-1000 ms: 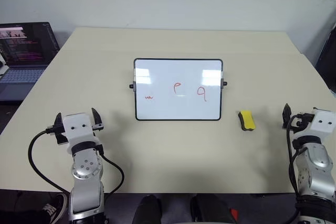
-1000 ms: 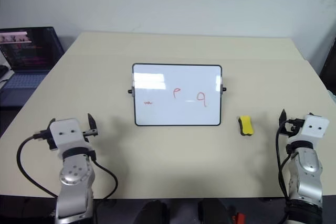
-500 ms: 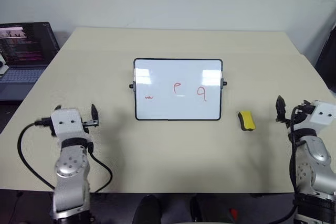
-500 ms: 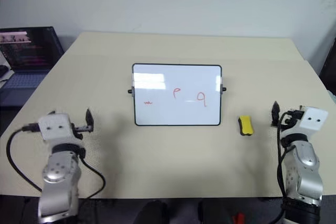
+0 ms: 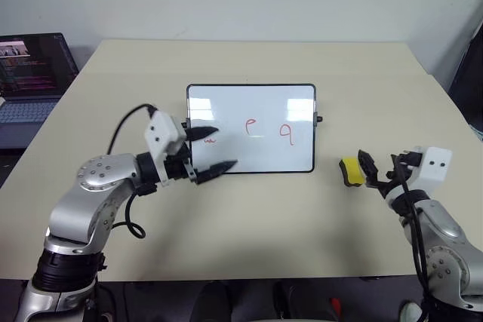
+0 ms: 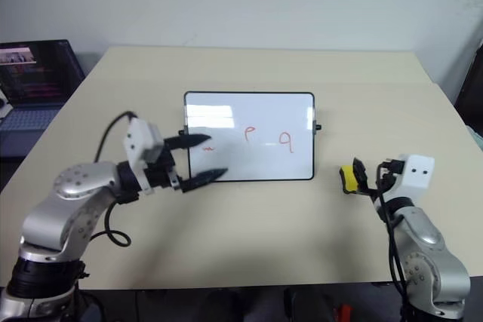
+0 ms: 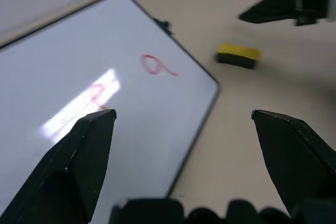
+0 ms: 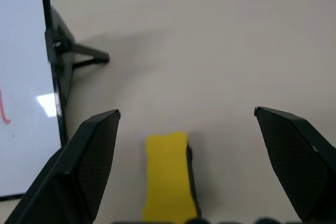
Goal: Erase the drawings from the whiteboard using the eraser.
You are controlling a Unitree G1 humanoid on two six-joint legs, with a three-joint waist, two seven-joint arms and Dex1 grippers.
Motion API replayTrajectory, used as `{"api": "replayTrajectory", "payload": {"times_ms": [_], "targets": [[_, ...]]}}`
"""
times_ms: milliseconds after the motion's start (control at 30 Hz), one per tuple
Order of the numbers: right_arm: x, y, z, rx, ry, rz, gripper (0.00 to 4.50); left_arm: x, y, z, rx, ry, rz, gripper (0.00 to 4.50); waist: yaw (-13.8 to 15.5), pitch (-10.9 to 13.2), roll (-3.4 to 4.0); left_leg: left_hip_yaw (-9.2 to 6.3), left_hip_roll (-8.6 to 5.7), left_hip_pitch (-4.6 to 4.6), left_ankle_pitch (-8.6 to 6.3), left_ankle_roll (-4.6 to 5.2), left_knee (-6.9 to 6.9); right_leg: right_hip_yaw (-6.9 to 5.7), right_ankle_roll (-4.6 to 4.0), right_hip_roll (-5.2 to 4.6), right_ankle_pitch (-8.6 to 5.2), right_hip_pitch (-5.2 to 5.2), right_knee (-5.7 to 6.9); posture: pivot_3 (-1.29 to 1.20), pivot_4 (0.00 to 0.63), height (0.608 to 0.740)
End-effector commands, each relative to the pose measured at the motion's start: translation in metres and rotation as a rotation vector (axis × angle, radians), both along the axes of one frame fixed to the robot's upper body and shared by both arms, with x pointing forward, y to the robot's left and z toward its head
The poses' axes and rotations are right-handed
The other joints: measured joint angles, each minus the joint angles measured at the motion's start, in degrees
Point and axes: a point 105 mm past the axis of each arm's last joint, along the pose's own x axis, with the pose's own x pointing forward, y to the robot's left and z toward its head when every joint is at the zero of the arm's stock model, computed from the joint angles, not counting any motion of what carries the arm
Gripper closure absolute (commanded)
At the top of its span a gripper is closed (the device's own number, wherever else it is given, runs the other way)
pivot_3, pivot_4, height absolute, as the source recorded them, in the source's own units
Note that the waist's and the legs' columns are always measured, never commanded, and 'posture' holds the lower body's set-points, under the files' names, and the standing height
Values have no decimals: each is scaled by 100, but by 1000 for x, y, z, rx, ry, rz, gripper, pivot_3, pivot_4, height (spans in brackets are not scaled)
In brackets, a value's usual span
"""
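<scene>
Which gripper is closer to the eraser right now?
Right. The right gripper is open right beside the eraser; the left gripper is open in front of the whiteboard's left end.

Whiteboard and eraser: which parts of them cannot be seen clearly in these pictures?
- Squiggle: small and close to a left gripper finger, eye views.
- Whiteboard: cut off by the edge, left wrist view; "P" lost in glare.
- Eraser: near end cut by the edge, right wrist view; dark underside mostly hidden.
- Right gripper: contact with the eraser unclear.

We see two silver-grey jointed metal arms, each ending in a white boxy wrist block, trailing looped black cables, and tipped with a pair of tapered black fingers (image 5: pixel 220 164).
</scene>
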Motion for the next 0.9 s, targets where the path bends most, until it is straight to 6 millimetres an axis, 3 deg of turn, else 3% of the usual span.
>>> {"api": "replayTrajectory", "payload": {"times_ms": [33,333,467,900], "targets": [[-4,9,8,-35,-13,20,24,-19,-18,-7,93,-7,-189,0,3,0,1,0,0,-1,0,0,0,-2,0,1,-1,-1,0,0,150,740],[4,20,-5,-172,21,-2,24,-7,-27,-13,119,-30,-251,0,20,1,1,1,-3,-6,0,1,2,-4,5,2,-4,-3,-2,0,150,740],[10,23,-9,-172,28,1,24,-11,-29,-21,141,-33,-282,0,18,1,1,0,-3,-11,-1,2,1,4,1,1,-2,-6,-8,0,150,740],[28,16,-18,-187,45,16,24,-11,-22,-28,123,-52,-253,0,44,2,1,-1,-3,-12,-1,2,3,-1,-2,1,0,-7,-4,0,150,740]]}}
